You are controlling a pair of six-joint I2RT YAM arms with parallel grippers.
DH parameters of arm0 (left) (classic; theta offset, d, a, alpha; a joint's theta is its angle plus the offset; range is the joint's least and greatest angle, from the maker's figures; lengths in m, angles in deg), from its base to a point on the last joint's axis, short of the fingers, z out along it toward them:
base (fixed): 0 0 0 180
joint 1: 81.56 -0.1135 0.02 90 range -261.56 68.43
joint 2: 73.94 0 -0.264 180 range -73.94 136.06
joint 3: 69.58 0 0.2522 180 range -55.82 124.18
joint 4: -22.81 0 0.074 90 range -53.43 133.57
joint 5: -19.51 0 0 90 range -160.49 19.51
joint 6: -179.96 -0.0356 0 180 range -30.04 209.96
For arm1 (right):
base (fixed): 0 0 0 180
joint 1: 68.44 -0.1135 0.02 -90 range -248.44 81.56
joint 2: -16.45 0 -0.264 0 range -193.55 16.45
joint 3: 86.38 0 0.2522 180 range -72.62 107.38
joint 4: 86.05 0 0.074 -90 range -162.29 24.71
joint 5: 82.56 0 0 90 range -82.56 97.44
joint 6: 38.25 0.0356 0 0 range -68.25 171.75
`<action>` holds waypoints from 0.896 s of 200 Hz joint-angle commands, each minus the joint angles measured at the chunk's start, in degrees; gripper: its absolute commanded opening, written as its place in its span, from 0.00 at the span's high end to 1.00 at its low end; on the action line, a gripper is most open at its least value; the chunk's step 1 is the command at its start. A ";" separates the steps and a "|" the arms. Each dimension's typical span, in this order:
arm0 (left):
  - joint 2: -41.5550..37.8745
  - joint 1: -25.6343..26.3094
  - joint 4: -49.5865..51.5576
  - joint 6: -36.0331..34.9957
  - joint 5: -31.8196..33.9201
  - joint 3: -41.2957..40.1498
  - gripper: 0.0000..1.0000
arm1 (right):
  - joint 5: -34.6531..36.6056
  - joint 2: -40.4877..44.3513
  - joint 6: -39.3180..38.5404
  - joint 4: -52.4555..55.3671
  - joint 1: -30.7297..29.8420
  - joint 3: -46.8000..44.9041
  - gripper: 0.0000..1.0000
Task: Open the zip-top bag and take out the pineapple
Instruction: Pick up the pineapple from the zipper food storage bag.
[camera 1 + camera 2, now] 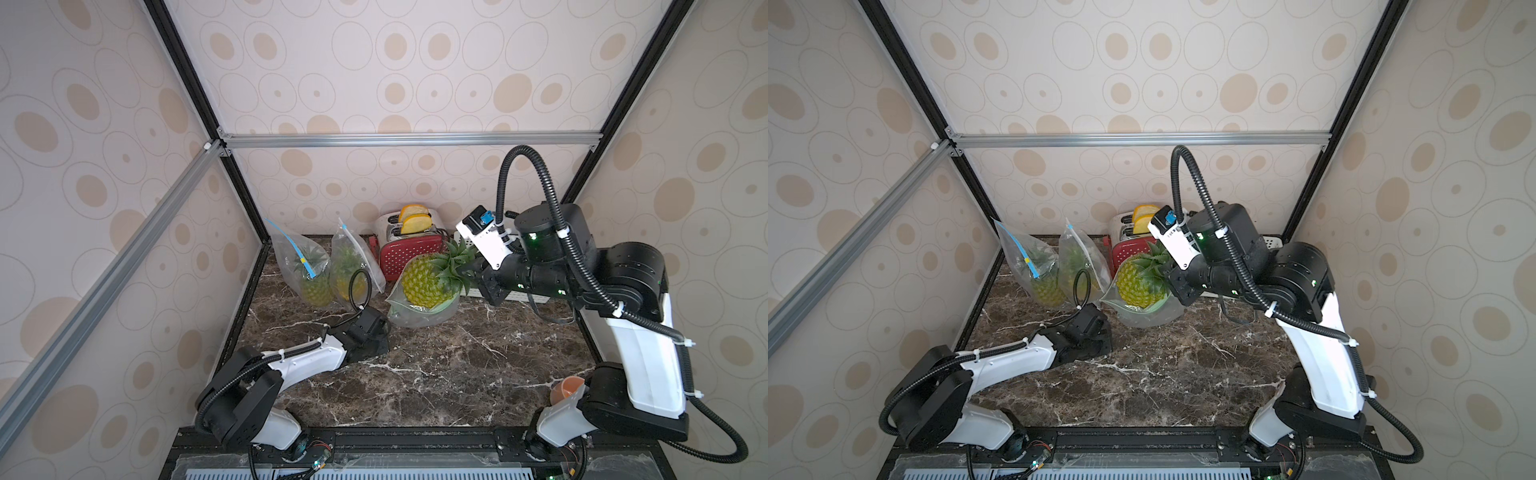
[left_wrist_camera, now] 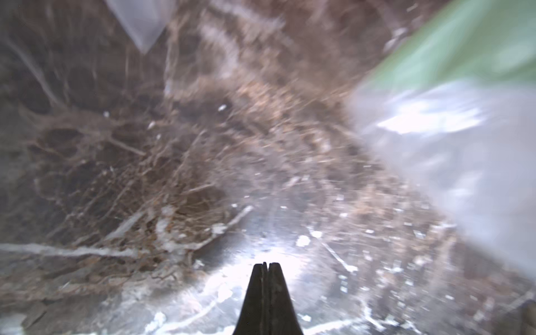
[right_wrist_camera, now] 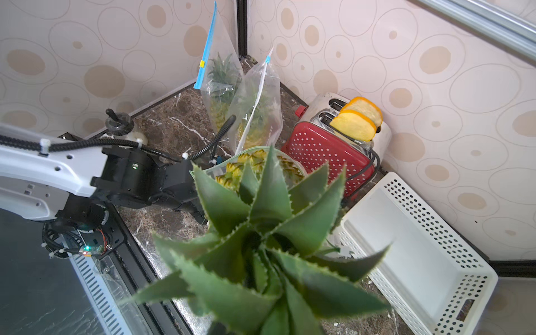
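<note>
Soft, even light fills both sharp top views, whose edges bend outward, while the left wrist view is smeared by blur with white glare on the marble counter, and the right wrist view softens the nearest leaves of the pineapple.

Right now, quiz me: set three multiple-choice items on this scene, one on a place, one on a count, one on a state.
1. Where does the white basket stand?
A. Beside the red toaster
B. At the table's front edge
C. On top of the toaster

2. How many pineapples show?
A. Two
B. Three
C. Four

3. How is the pineapple at the right gripper?
A. Sealed in its bag
B. Partly out of the open bag, crown gripped
C. Lying bare on the table

Answers:
1 A, the right wrist view shows them side by side.
2 B, two bagged pineapples stand at the back, plus the gripped one.
3 B, its body rises above the bag's rim.
</note>
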 commanded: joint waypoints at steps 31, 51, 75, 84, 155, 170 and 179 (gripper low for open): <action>-27.20 3.08 -11.32 -2.75 4.67 -9.08 0.66 | 2.22 0.38 -0.63 -6.62 0.54 -1.99 1.00; -34.50 3.10 -11.18 -4.90 3.73 -10.68 0.53 | 0.84 0.55 -0.64 -7.76 0.75 -2.30 1.00; -33.92 3.16 -11.91 -8.11 1.36 -10.27 0.47 | 0.77 -0.64 -0.57 -7.45 0.82 -1.79 1.00; -31.97 3.18 -13.77 -8.71 -0.03 -10.57 0.41 | 0.78 -1.09 -0.33 -7.35 0.87 -2.16 1.00; -20.93 4.23 -23.82 -11.79 -1.29 -11.25 0.39 | 1.54 0.12 2.46 -15.34 4.53 -15.72 1.00; -18.88 4.32 -25.35 -12.40 -1.97 -10.59 0.38 | -0.77 2.24 3.31 -19.59 7.41 -22.36 1.00; -17.30 4.46 -26.07 -12.84 -2.50 -9.99 0.37 | -2.05 3.33 3.70 -21.81 9.29 -25.57 1.00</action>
